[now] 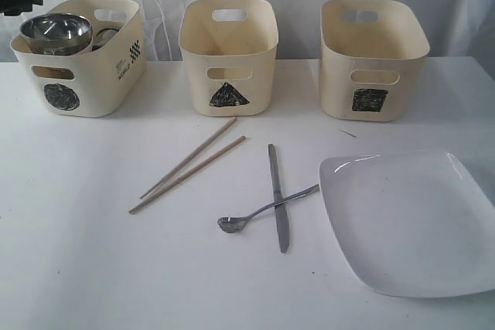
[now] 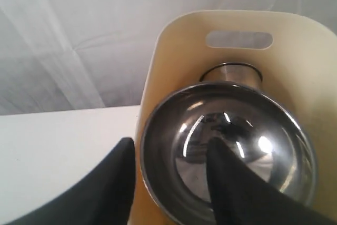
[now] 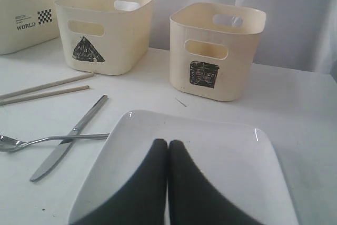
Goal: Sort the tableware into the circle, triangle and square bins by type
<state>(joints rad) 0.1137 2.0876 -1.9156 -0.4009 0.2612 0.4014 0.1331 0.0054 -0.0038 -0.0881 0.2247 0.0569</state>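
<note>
**A:** Here's the left gripper [image 2: 171, 140] over the circle bin [image 1: 93, 90]. Its jaws stand well apart and are clear of the shiny steel bowl [image 1: 56, 32], with neither finger inside it. It doesn't look like it's pinching the bowl wall.

**B:** Agreed, that reads as a release to me. The bowl sits high at the mouth of the bin, above the rim line. It seems to be perched on a steel cup [image 2: 231, 72] that shows just behind it.

**A:** So how does it finish this cleanly?

**B:** Go straight up. The fingers are clear of the bowl, but a sideways move back towards it could hook the rim and tip the bowl back out. It's a slick steel bowl on a steel cup, so I'd expect it to slide easily.

**A:** And the other arm?

**B:** The right gripper [image 3: 167, 146] is pressed closed with nothing in it, hanging over the large white square plate [image 1: 410, 222].

**A:** There's plenty left on the table. The two wooden chopsticks [image 1: 189, 164] lie in front of the triangle bin [image 1: 232, 44], and the metal knife [image 1: 277, 199] is crossed with the metal spoon [image 1: 263, 210].

**B:** The plate is nearest the square bin [image 1: 336, 52]. It's wide and flat, so it will probably be the awkward one to pick up.
</note>
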